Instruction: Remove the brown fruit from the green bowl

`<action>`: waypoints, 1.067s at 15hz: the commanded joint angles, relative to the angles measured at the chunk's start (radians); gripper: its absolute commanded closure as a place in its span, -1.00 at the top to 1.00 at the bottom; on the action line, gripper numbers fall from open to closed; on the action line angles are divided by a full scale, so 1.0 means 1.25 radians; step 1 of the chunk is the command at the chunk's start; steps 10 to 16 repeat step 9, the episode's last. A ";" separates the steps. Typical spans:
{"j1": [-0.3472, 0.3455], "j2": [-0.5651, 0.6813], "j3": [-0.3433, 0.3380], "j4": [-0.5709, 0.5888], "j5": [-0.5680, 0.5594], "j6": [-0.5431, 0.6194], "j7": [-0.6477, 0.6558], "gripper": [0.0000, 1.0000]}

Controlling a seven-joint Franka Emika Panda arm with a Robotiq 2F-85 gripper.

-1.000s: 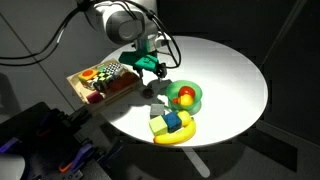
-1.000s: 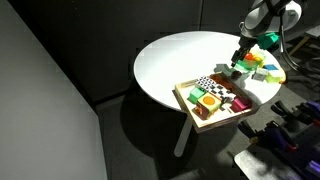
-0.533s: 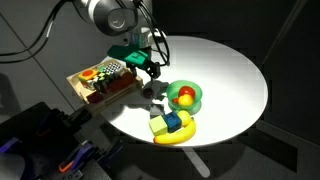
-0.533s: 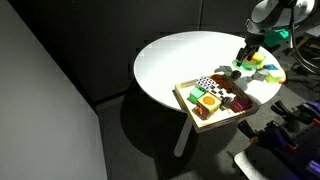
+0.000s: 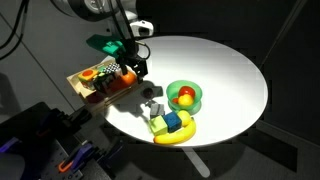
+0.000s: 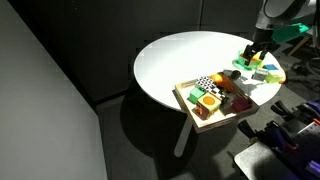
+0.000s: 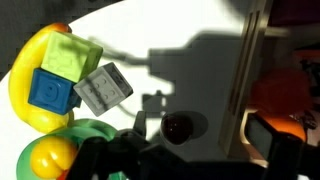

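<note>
At the near edge of the round white table in an exterior view lies the yellow banana-shaped piece, with a blue block and a green block stacked against it; the wrist view adds a grey block touching the blue one. Just behind them sits the green bowl, holding a red fruit and an orange-yellow fruit. The brown fruit is not in the bowl. It rests on the bare tabletop between the bowl and the wooden tray, apart from both, at the edge of a dark shadow. Farther back the tray sits near the table's rim, filled with colourful pieces, among them an orange one. The gripper hangs above the tabletop beside the tray, clear of the table and well away from the bowl. In the wrist view its dark, blurred fingers stand apart at the lower edge with nothing held between them, the brown fruit showing on the table below the gap. Beyond the arm the tabletop runs bare to its far rim against a dark background.
</note>
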 commanded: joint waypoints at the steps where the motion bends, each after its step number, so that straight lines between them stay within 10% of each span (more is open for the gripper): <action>1: 0.018 -0.074 -0.011 -0.033 -0.024 -0.084 0.065 1.00; 16: 0.016 -0.086 -0.007 -0.034 -0.002 -0.101 0.037 1.00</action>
